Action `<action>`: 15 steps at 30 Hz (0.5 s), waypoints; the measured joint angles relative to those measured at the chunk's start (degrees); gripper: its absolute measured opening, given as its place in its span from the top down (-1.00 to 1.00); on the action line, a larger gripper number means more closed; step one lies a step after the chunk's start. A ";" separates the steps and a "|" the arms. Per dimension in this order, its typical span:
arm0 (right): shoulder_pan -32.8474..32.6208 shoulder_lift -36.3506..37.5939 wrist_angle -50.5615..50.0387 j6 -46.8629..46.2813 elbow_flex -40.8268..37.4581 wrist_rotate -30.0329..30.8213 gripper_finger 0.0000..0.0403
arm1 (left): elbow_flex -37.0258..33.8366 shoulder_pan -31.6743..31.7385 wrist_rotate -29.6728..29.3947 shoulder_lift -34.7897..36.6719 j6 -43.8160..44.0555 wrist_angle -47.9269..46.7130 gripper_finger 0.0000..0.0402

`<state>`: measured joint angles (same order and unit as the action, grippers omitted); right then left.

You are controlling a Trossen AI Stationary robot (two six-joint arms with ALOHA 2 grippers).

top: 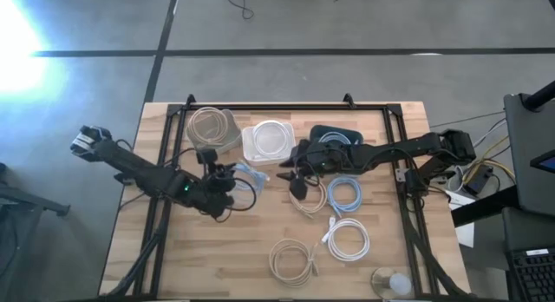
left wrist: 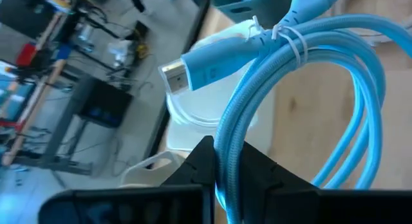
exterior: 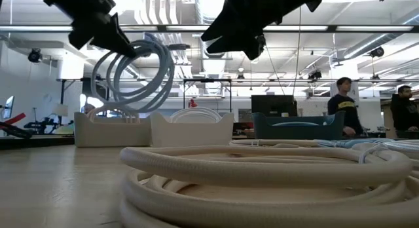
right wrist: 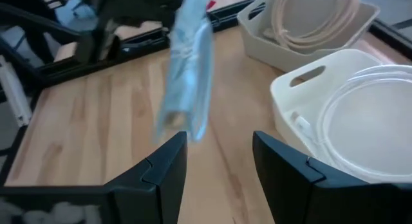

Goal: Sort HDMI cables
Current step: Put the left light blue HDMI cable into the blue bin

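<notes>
My left gripper [top: 227,182] [left wrist: 225,169] is shut on a light blue HDMI cable [top: 251,173] [exterior: 134,71], a tied coil lifted above the table in front of the bins. My right gripper [top: 288,175] [right wrist: 219,163] hangs open just right of that coil, above the table, touching nothing; the coil [right wrist: 188,76] shows blurred ahead of its fingers. On the table lie a beige coil [top: 308,200], a light blue coil [top: 345,193], a white coil [top: 347,239] and another beige coil [top: 293,259]. A beige coil [right wrist: 309,21] rests in the beige bin and a white one [right wrist: 364,114] in the white bin. My left gripper pinches the light blue coil's bundled strands [left wrist: 226,137] between its two fingers, several turns at once. The coil is lifted clear of the table and hangs below the fingers [exterior: 108,31]. Its plug [left wrist: 177,76], tied with a white zip tie, sticks out free.
Three bins stand in a row at the table's far side: beige [top: 214,128], white [top: 269,140], dark blue [top: 336,135]. A black frame borders the table [top: 156,215]. A pale round object [top: 390,283] sits at the near right corner. People stand in the room behind [exterior: 344,100].
</notes>
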<state>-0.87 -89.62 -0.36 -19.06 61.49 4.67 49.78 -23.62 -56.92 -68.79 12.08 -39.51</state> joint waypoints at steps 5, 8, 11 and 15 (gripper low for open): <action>-0.13 0.00 2.47 2.13 -0.02 -0.83 0.14 | -0.09 1.42 -6.45 0.00 0.09 3.50 0.85; -0.10 0.00 3.04 2.78 -0.02 -0.71 0.14 | -0.15 1.88 -10.77 0.00 0.13 7.52 0.86; -0.13 0.00 3.11 2.81 -0.02 -0.02 0.14 | -0.15 2.17 -12.36 0.00 -0.62 12.48 0.84; -0.10 -0.54 4.98 4.34 -0.02 1.30 0.14 | -0.15 2.25 -12.43 0.00 -1.81 18.41 0.83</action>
<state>-0.97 -90.17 4.61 -14.71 61.47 5.97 49.63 -21.37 -69.36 -68.79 10.26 -21.10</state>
